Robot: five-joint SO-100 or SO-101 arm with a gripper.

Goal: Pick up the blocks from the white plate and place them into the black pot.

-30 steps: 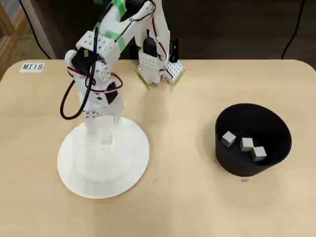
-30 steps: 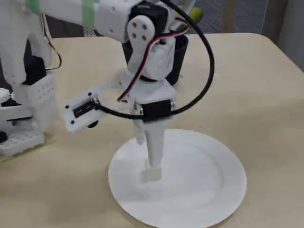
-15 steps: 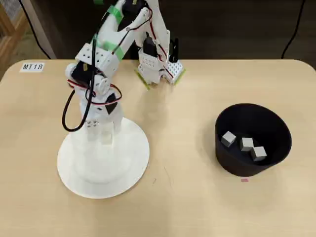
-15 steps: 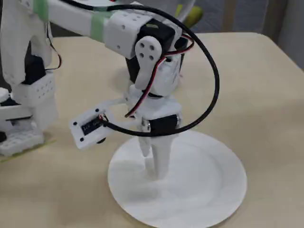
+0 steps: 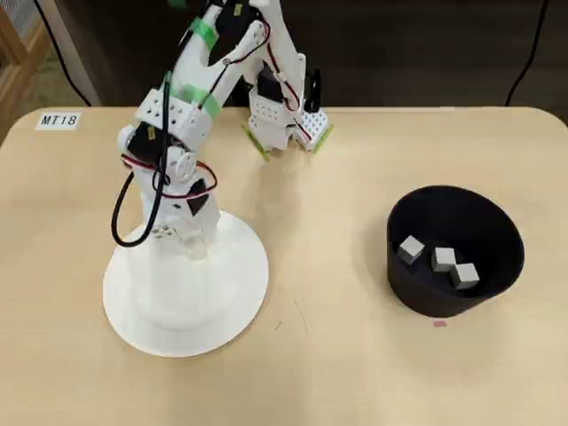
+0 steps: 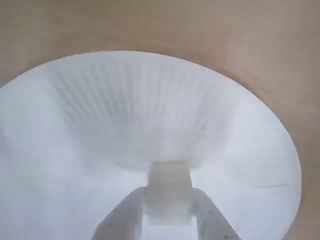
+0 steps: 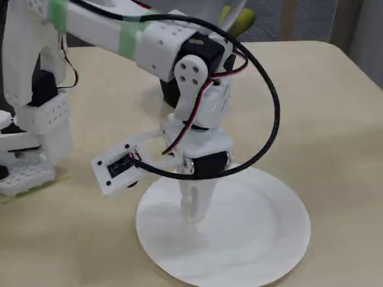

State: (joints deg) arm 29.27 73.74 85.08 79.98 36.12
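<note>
Between the fingers (image 6: 168,220) a block (image 6: 169,195) is sitting, pinched on its two side faces; the fingers are closing on it with no visible gap. A cube, it is showing no long axis, and its faces are lying square to the fingers. Below it the plate (image 6: 260,150) is lying bare. Across the worktop (image 5: 337,373), well to the right in the overhead view, the pot (image 5: 497,232) is holding three blocks (image 5: 441,260), mouth facing up.

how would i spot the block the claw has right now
Find the large round white plate at the overhead view's left. Above it the claw pinches one small pale cube. The three other cubes lie inside the round black pot.
</note>
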